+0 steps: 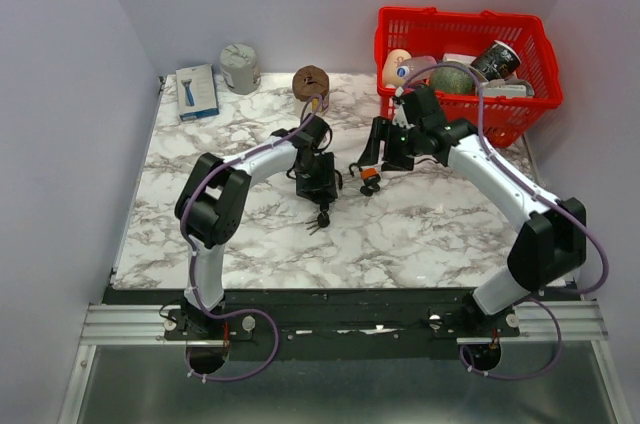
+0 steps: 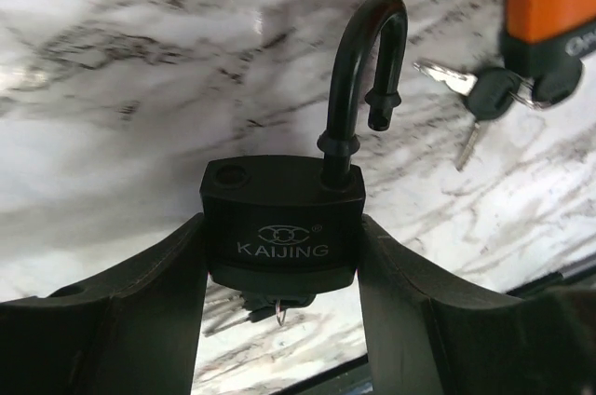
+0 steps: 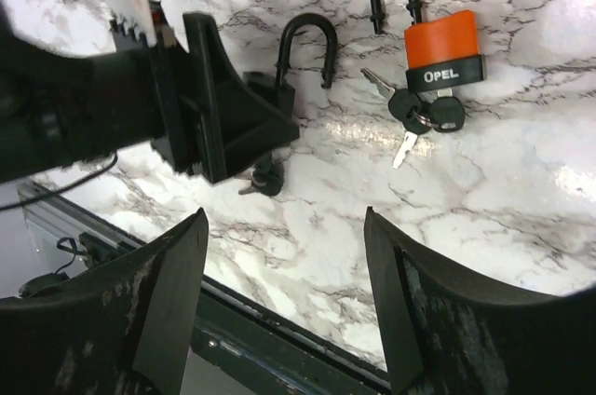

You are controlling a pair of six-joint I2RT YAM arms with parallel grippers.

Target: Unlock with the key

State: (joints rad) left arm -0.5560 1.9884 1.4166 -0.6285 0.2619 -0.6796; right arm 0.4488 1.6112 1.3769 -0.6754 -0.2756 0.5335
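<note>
- Two padlocks are in play, and the black padlock (image 2: 279, 204) serves as the landmark: the left gripper (image 2: 281, 241) pinches its body from both sides, fingers pressed flat on the side walls, so the body cannot twist while a key is worked underneath
- That grip points the shackle (image 2: 363, 60) away from the wrist and the keyhole end towards it, which leaves the key (image 2: 277, 306), poking out below the body, reachable from the near side
- The shackle's free end stands lifted clear of its hole in the body, so by my reading this lock has already given way
- The right gripper (image 3: 286, 227) is spread wide with nothing between its fingers, hovering above the table (image 1: 420, 234) to the right of the black padlock and apart from it; I judge it has no hold on the key
- The orange padlock (image 3: 443, 46) lies flat on the table, near the black padlock and to its right, its own keys (image 3: 424, 114) bunched at its base, touched by neither gripper
</note>
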